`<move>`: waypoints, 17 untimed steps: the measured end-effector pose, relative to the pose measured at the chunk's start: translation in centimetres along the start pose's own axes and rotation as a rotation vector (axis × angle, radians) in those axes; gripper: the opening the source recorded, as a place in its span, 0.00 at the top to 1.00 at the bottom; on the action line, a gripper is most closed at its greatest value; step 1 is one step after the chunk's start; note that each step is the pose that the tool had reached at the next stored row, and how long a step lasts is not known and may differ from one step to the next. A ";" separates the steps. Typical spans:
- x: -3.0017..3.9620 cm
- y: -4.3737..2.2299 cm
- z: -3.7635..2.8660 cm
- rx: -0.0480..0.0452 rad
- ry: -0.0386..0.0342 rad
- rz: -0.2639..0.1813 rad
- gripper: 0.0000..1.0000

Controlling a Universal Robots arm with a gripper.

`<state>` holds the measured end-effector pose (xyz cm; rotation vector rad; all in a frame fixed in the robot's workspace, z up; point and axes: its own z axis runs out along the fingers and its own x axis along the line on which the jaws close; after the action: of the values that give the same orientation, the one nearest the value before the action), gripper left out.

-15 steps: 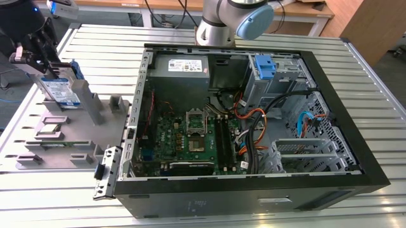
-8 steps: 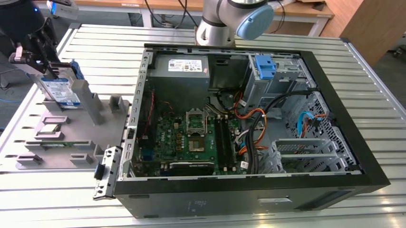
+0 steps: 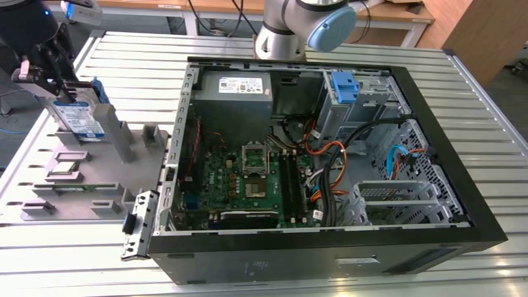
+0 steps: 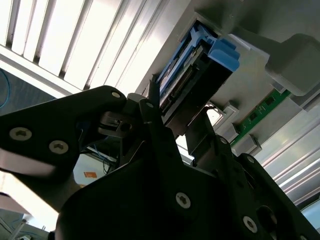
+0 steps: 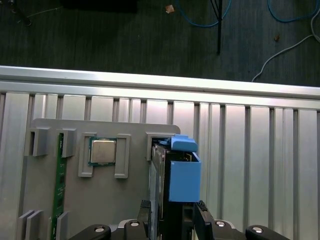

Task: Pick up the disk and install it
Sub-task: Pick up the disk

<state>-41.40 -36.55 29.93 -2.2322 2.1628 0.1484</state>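
We find the gripper [image 3: 68,93] at the exterior view's far left. Its fingers [image 5: 145,214] are part open around the disk [image 3: 80,120] and do not yet press on its two flat faces. The disk stands on edge with its long axis near upright and slightly tilted. Its label faces the near side, and a blue rail [image 5: 184,181] runs along its edge. It sits at the far end of the grey fixture plate [image 3: 49,185], left of the open computer case [image 3: 462,204].

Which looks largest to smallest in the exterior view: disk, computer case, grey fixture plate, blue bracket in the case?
computer case
grey fixture plate
disk
blue bracket
The last two look close; depth may skew them.
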 end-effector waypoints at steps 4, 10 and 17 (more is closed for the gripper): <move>0.00 0.00 0.00 -0.0001 0.0001 0.000 0.54; 0.00 0.00 0.00 -0.0002 0.0000 0.000 0.64; 0.00 0.00 0.00 -0.0003 0.0000 0.000 0.64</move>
<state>-41.40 -36.55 29.94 -2.2324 2.1630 0.1488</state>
